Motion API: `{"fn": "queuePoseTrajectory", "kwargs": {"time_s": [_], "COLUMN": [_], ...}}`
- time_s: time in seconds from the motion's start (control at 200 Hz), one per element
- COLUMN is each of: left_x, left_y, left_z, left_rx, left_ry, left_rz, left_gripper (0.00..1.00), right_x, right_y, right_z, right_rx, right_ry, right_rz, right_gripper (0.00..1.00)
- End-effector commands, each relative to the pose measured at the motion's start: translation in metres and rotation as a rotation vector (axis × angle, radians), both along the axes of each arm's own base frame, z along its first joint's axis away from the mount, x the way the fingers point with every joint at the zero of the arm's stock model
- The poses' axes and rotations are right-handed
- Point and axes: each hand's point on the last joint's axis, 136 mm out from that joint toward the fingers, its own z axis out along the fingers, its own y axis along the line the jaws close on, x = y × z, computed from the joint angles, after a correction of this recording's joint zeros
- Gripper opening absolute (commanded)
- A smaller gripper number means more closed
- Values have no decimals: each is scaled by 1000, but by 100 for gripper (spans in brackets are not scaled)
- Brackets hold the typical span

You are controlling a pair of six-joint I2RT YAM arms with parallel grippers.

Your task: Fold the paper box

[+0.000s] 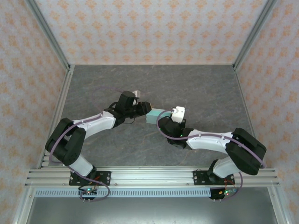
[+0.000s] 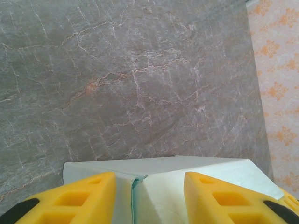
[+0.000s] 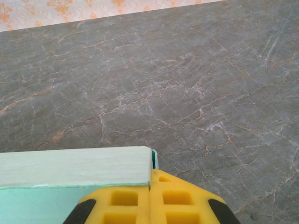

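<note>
The paper box (image 1: 154,116) is a small pale mint-blue box held above the middle of the table, between the two arms. My left gripper (image 1: 145,110) meets its left end. In the left wrist view the box (image 2: 177,165) spreads wider than my yellow fingers (image 2: 88,193), which stand apart against its end face, where a folded seam shows; the left gripper (image 2: 149,179) is open. My right gripper (image 1: 161,120) is at the box's right end. In the right wrist view the right gripper (image 3: 150,179) is shut, pinching a thin teal edge at the corner of the box (image 3: 74,165).
The grey marbled tabletop (image 1: 196,88) lies under both arms. Patterned walls (image 1: 149,28) with aluminium posts enclose it at the back and sides. A metal rail (image 1: 149,175) carrying the arm bases runs along the near edge.
</note>
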Motion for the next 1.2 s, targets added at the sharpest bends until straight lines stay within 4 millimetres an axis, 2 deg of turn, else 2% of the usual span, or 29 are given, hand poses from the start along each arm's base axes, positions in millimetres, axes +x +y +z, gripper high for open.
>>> {"fn": "queuePoseTrajectory", "kwargs": {"time_s": [0.0, 0.34, 0.776, 0.996, 1.196], "left_x": [-7, -18, -23, -25, -25], "left_y": [1, 5, 6, 8, 7], "left_z": [-15, -34, -42, -46, -45], "left_rx": [6, 35, 80, 100, 107], "left_ry": [29, 46, 43, 45, 40], "left_rz": [18, 44, 56, 63, 63], "left_gripper": [41, 35, 33, 33, 33], "right_x": [-7, -10, -13, -15, -16], "right_y": [-6, -11, -9, -1, 7], "right_z": [-19, -10, 4, 12, 13], "right_rx": [-64, -72, -61, -36, -22], "right_ry": [75, 74, 92, 113, 136], "right_rz": [7, 7, 34, 82, 114], "right_gripper": [0, 5, 25, 37, 43]}}
